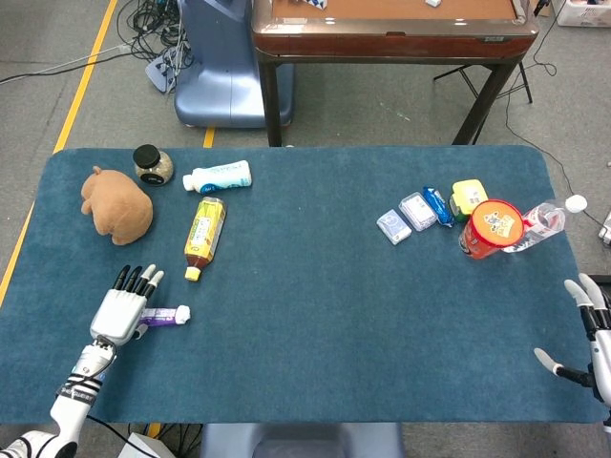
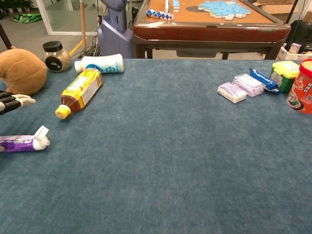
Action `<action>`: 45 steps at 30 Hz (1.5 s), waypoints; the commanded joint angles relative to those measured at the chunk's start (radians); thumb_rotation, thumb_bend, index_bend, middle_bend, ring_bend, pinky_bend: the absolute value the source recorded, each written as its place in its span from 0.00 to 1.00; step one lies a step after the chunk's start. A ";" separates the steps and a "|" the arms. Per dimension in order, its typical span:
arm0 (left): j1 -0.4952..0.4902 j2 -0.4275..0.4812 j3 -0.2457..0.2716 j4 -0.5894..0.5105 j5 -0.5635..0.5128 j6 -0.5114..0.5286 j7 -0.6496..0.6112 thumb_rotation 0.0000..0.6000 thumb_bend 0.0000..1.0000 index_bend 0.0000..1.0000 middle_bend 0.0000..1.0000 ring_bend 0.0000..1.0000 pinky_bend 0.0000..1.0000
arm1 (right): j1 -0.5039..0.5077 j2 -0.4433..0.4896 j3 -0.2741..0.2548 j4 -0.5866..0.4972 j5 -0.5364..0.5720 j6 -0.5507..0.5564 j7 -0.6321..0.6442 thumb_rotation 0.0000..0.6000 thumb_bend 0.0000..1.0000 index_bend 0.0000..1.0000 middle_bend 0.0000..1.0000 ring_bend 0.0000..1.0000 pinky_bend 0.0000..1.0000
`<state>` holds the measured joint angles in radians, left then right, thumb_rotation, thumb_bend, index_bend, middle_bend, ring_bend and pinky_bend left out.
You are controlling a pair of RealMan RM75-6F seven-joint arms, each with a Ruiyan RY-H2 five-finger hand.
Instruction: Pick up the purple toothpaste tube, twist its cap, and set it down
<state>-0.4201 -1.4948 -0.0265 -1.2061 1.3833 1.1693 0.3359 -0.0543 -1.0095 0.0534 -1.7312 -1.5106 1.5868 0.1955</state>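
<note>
We can read no text. The yellow label on the tea bottle (image 2: 81,87), the blue print on the white bottle (image 2: 104,64) and the red tub (image 2: 301,87) at far right carry markings too small to read.

Left hand (image 1: 121,310) rests flat, fingers (image 2: 14,101) extended (nothing held); right hand (image 1: 592,336) spread wide at the table's edge.

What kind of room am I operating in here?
Probably a robot lab or workshop: loose cables on a concrete floor, yellow floor tape, and a wooden game table behind the blue-covered work table.
</note>
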 commanded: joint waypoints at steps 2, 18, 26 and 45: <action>-0.008 0.005 -0.014 0.001 -0.007 -0.007 -0.006 1.00 0.15 0.00 0.00 0.00 0.00 | 0.000 0.000 0.001 0.001 0.002 -0.001 0.002 1.00 0.02 0.00 0.00 0.00 0.00; -0.025 0.115 -0.026 -0.190 -0.091 -0.113 -0.014 1.00 0.24 0.27 0.24 0.12 0.00 | 0.012 -0.010 0.004 0.031 0.006 -0.024 0.032 1.00 0.02 0.00 0.00 0.00 0.00; -0.045 0.113 -0.031 -0.221 -0.175 -0.171 0.058 0.72 0.25 0.29 0.27 0.14 0.02 | 0.014 -0.013 0.006 0.043 0.013 -0.030 0.043 1.00 0.02 0.00 0.00 0.00 0.00; -0.048 0.075 -0.020 -0.186 -0.171 -0.153 0.035 0.98 0.25 0.36 0.34 0.19 0.07 | 0.009 -0.013 0.005 0.050 0.020 -0.030 0.052 1.00 0.02 0.00 0.00 0.00 0.00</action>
<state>-0.4691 -1.4190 -0.0479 -1.3933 1.2100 1.0150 0.3728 -0.0453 -1.0222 0.0583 -1.6809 -1.4905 1.5563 0.2479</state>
